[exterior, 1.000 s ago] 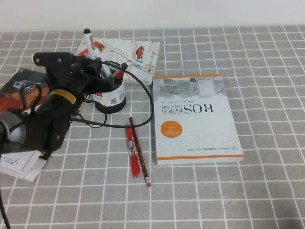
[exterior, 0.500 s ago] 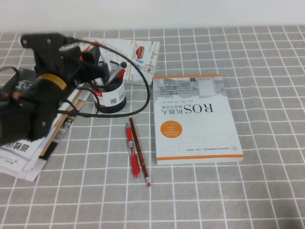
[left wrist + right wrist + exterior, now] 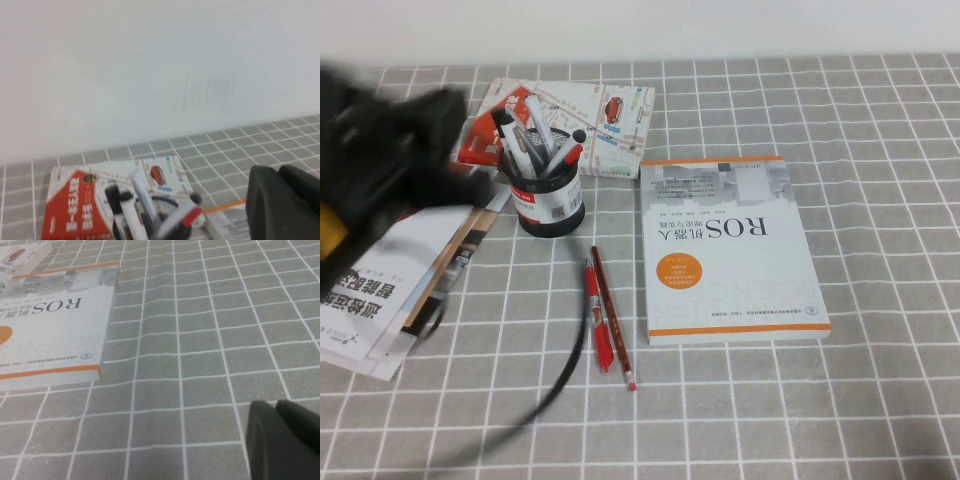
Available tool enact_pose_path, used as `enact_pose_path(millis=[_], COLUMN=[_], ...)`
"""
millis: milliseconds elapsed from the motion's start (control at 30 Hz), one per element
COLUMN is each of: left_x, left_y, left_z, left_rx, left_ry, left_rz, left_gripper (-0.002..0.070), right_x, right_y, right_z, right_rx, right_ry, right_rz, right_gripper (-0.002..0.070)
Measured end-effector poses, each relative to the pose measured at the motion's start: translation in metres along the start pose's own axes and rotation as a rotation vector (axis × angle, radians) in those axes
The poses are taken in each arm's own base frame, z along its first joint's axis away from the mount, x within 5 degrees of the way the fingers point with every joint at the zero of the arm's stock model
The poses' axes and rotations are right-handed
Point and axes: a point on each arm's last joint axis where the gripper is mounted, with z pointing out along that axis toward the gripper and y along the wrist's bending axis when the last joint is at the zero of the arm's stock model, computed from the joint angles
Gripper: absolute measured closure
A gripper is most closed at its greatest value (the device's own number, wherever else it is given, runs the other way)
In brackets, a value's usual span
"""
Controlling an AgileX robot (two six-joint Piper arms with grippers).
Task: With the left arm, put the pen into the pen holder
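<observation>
The pen (image 3: 509, 137), a white marker with a black cap, stands cap up in the pen holder (image 3: 551, 203), a black mesh cup with a red-and-white label, among several other pens. Both also show in the left wrist view, the pen (image 3: 121, 209) and the holder's rim (image 3: 163, 204). My left arm (image 3: 380, 160) is a blurred black mass left of the holder and clear of it. My left gripper (image 3: 278, 171) is shut and empty, raised near the holder. My right gripper (image 3: 276, 404) is shut and empty, low over bare tablecloth.
A red pen (image 3: 597, 315) and a dark-red pencil (image 3: 613, 322) lie in front of the holder. A ROS book (image 3: 730, 250) lies to their right. A map booklet (image 3: 595, 115) lies behind the holder. Books and papers (image 3: 400, 285) are stacked at the left. A black cable (image 3: 565, 375) swings over the table.
The left arm has let go of the pen, which now stands in the holder. The arm has pulled away to the left, toward the camera. Its cable has swung forward.
</observation>
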Motion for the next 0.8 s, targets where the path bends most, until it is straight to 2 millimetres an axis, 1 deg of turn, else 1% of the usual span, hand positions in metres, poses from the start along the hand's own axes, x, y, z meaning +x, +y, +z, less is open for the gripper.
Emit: enact_pose_path(millis=[33,100,200,267,367,433,567,700,800], left_x=[0.003,0.010,0.024,0.039,0.064,0.078,0.103,0.114,0.115], left_y=[-0.001,-0.002,-0.003,-0.005,-0.006,-0.007,-0.008,-0.009,-0.009], left_z=[-0.020,-0.044,-0.073,-0.092,-0.114,-0.123,-0.131,-0.133,-0.134], left_rx=[-0.004,-0.007,-0.007,-0.008,-0.009,-0.009,-0.010,-0.011,-0.008], left_ry=[-0.005,-0.019,-0.037,-0.041,-0.039,-0.031,0.007,0.031,0.024], left_rz=[-0.022,-0.063,-0.108,-0.119,-0.126,-0.127,-0.130,-0.154,-0.141], left_gripper=[0.0673,0.0674,0.0675,0.0675,0.0675,0.0675,0.0675,0.0675,0.0675], right_x=[0.000,0.000,0.000,0.000,0.000,0.000,0.000,0.000,0.000], right_y=[0.000,0.000,0.000,0.000,0.000,0.000,0.000,0.000,0.000], right_z=[0.000,0.000,0.000,0.000,0.000,0.000,0.000,0.000,0.000], right_rx=[0.000,0.000,0.000,0.000,0.000,0.000,0.000,0.000,0.000], right_ry=[0.000,0.000,0.000,0.000,0.000,0.000,0.000,0.000,0.000], right_rz=[0.000,0.000,0.000,0.000,0.000,0.000,0.000,0.000,0.000], right_gripper=[0.0691,0.0691,0.0691,0.0691,0.0691,0.0691,0.0691,0.0691,0.0691])
